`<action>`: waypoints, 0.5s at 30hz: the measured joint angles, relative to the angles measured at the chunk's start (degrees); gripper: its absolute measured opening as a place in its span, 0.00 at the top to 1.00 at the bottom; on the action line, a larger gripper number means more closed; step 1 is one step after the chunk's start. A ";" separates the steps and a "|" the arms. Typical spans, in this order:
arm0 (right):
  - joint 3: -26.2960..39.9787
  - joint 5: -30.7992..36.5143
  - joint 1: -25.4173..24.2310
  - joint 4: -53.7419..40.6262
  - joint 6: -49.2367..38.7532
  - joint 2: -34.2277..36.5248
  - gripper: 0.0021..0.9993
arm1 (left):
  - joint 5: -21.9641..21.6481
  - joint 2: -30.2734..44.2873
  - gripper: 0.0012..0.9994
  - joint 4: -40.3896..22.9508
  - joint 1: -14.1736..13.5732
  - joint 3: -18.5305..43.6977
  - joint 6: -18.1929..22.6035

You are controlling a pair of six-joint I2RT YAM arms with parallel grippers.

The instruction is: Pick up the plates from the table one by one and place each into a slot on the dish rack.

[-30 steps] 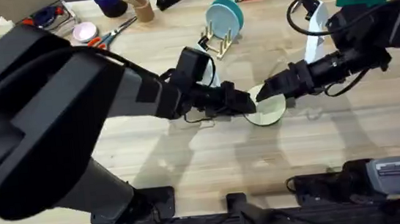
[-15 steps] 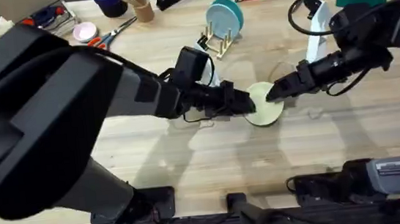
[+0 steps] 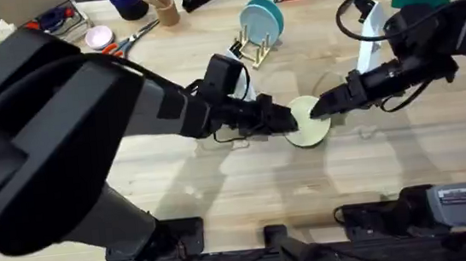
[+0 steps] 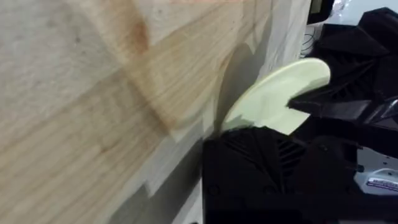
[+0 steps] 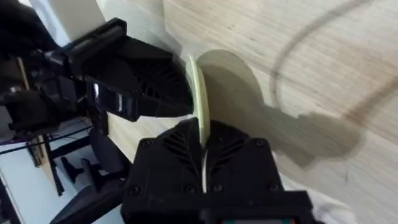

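Mid-table (image 3: pixel 223 200), the cream-yellow plate (image 3: pixel 308 121) tilted up on edge, pinched from opposite sides: left gripper (image 3: pixel 288 122) fingers clenched on its near-left rim, right gripper (image 3: pixel 315 110) fingers clamped over its right rim, edge-on between them in the right wrist view (image 5: pixel 200 118). Likely risks: both arms pulling against each other, or one letting go early, dropping or twisting the plate. Farther back, the dish rack (image 3: pixel 253 50) with the light blue plate (image 3: pixel 258 18) already slotted upright; no writing legible anywhere.
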 joint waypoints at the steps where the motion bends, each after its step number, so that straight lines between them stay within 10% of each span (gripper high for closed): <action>1: 0.00 0.00 0.00 -0.15 0.00 -0.02 0.97 | 0.00 0.00 0.96 -0.02 0.00 0.00 0.00; 15: 10.37 1.78 0.71 -10.19 -1.36 -0.08 0.97 | -8.25 -11.20 0.96 -8.76 0.48 -0.04 2.33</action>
